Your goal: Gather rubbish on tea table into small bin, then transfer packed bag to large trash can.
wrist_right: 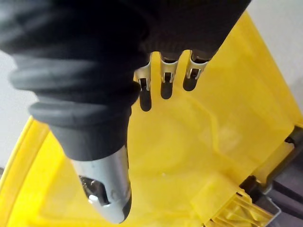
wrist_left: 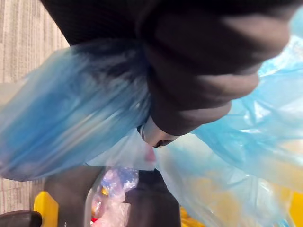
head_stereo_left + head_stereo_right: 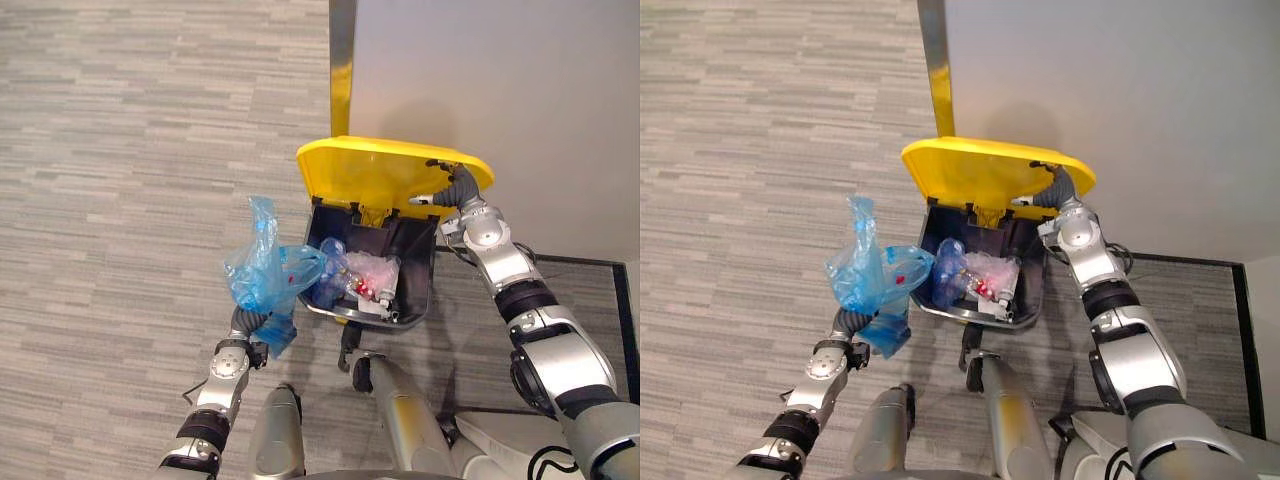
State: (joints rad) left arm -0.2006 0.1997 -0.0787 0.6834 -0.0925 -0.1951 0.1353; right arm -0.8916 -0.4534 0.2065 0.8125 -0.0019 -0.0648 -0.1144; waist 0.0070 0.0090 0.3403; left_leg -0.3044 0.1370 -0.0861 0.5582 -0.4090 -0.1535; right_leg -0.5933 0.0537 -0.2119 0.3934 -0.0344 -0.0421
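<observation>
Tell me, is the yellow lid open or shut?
Open: the yellow lid stands tipped back, right hand against it, rubbish showing inside the bin.

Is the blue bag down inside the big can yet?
No: the blue bag is bunched in the left hand beside the trash can's left rim, mostly outside it.

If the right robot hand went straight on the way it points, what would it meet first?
The inner face of the yellow lid: the right robot hand aims its fingers straight at it, seemingly touching, though contact is unclear.
</observation>
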